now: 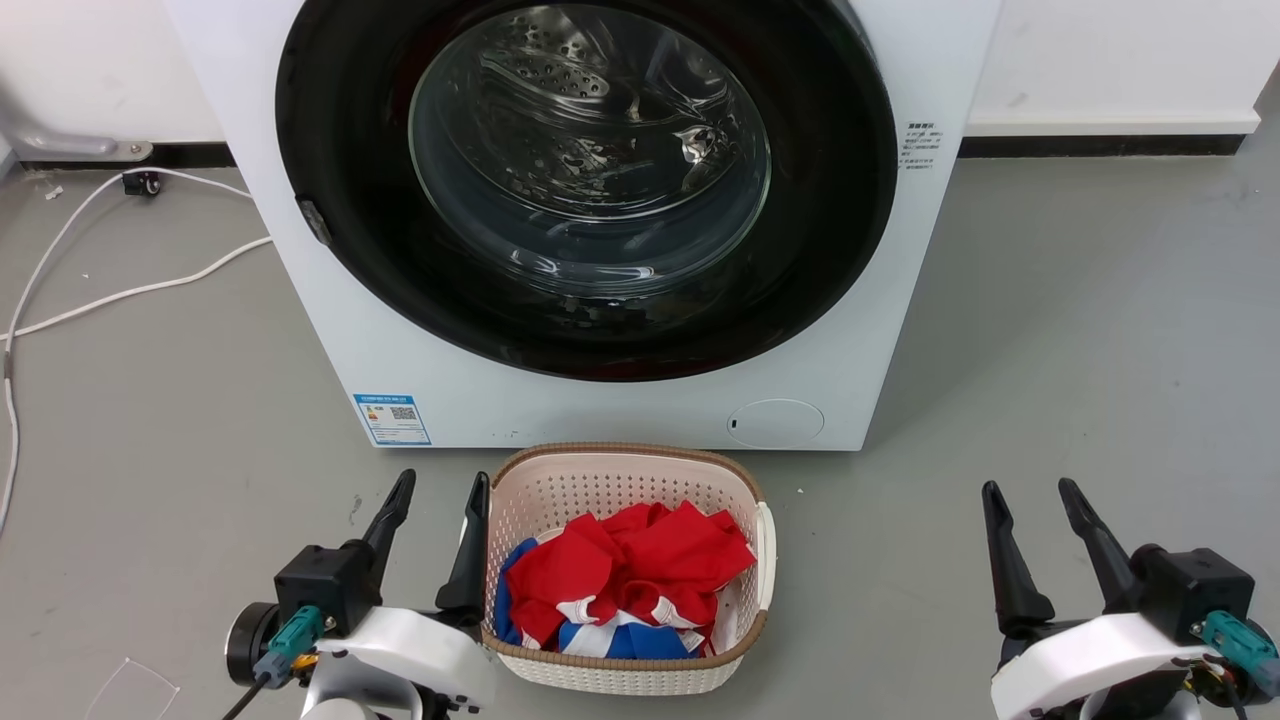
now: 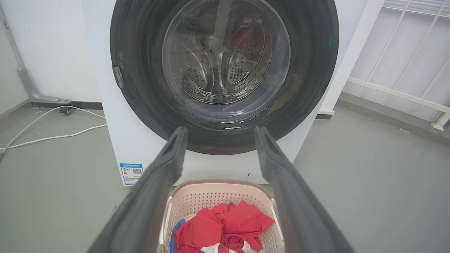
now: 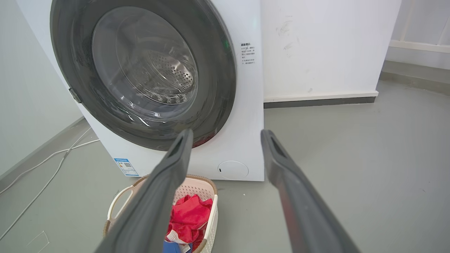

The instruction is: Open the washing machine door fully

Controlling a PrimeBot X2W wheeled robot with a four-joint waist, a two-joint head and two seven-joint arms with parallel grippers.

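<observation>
Head view has the left tool (image 1: 443,480) and the right tool (image 1: 1029,487) both with fingers spread and empty, low over the floor (image 1: 1100,350), the left one just beside the laundry basket (image 1: 620,452). Beyond the basket the washing machine door (image 1: 590,180) sits shut, flush on the washing machine (image 1: 600,410), so the opening looks not yet begun. The next move likely calls for one tool to reach the small grey tab (image 1: 313,222) at the door's left edge and pull outward.

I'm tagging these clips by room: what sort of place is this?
Probably a laundry corner: a washing machine by a white wall, a basket of clothes before it, bare grey floor.
</observation>
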